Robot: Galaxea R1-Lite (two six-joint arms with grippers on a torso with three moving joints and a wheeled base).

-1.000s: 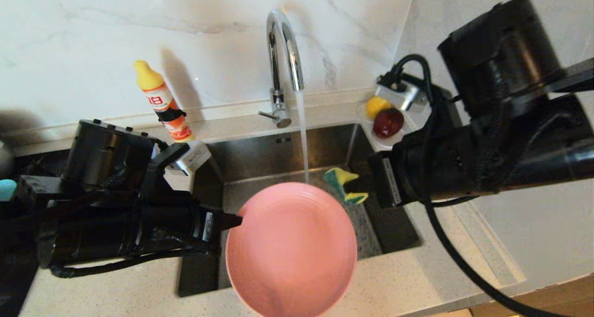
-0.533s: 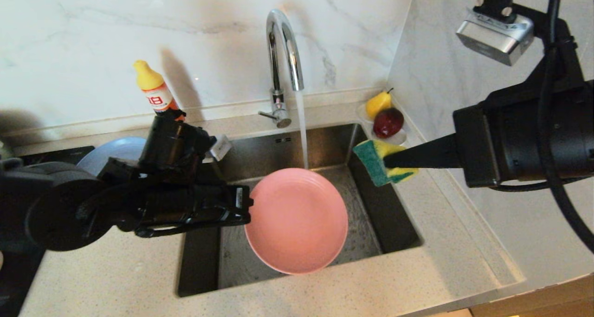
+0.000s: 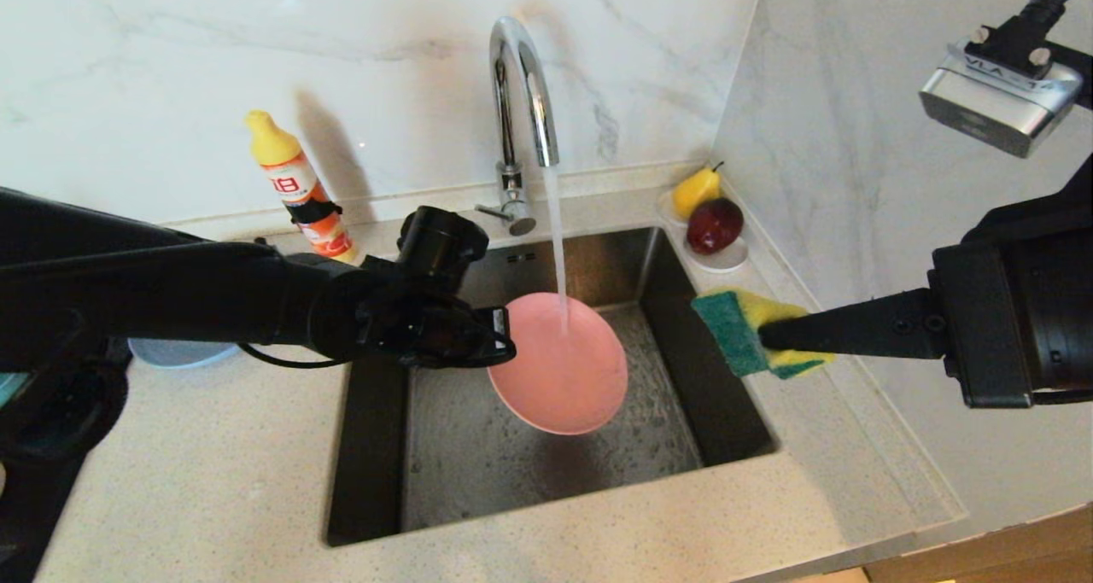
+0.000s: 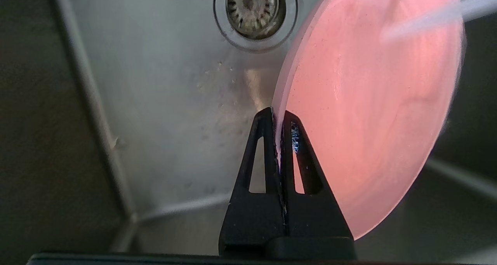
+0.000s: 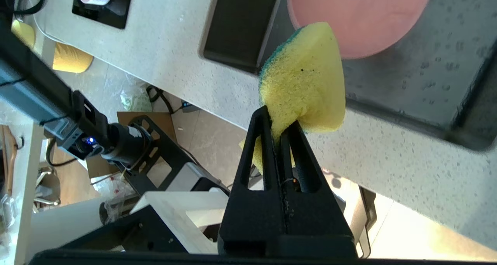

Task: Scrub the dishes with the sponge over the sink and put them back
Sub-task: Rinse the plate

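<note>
A: What is closest to us?

B: The speckled counter (image 3: 213,480), and then the steel sink (image 3: 726,421) set into it.

A: Is anything over the sink?

B: Yes. The salmon-pink plate (image 3: 559,370) hangs over the basin, tipped up on its edge, not flat. Its long way runs from near to far, and its hollow face looks up and to the right side. Water from the tap (image 3: 521,88) falls right onto its far part.

A: Who has the plate?

B: The left gripper (image 4: 277,115). Its two black fingers are pressed tight on the plate's left rim, one on each side. The wrist view shows the drain strainer (image 4: 254,5) down below the plate.

A: And the sponge?

B: The sponge (image 3: 747,331) is in the right gripper (image 3: 764,335), over the counter just right of the sink and apart from the plate. The claw pinches its narrow end. The wide end points left at the sink, so its long way goes side to side. The green side faces left and the yellow side faces right.

A: What is farther back?

B: A grey-blue plate (image 3: 179,352) peeks out under the left arm. A dish soap bottle (image 3: 299,186) stands by the wall. In the far right corner a pear (image 3: 696,190) and a red apple (image 3: 716,224) sit on a small white saucer (image 3: 726,259).
</note>
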